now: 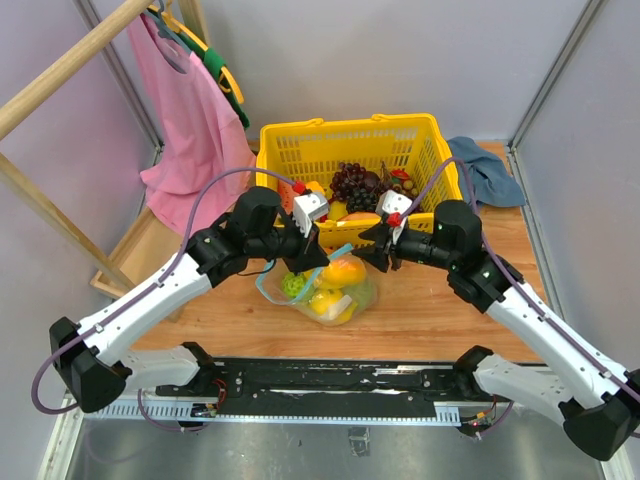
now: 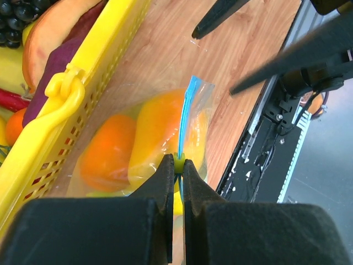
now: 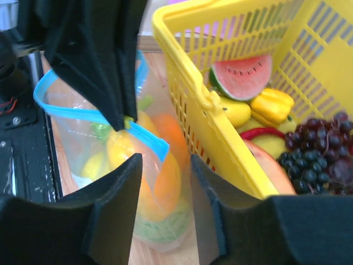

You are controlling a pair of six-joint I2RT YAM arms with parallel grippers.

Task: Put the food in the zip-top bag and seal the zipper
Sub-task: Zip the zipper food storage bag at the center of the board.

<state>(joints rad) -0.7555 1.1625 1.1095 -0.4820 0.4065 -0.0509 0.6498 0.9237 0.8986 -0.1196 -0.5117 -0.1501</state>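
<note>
- While pressed together, left jaws pinch the zipper point(image 2: 186, 105) of the zip-top bag point(image 1: 365, 293).
- Bag lies on worktop point(image 1: 430, 310), just beside yellow basket point(image 1: 350, 140); food point(image 2: 107, 152) inside, orange and yellow pieces; mouth partly open.
- Right jaws spread, bag showing between them; contact cannot be told.

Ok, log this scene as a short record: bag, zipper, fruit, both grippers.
container: clear crinkly zip-top bag, on wooden table beside yellow lattice basket
closure: light-blue zipper strip, mouth gaping, unsealed
contents: orange, yellow, green toy fruits inside bag
left gripper: shut on zipper strip
right gripper: open, jaws near bag
</note>
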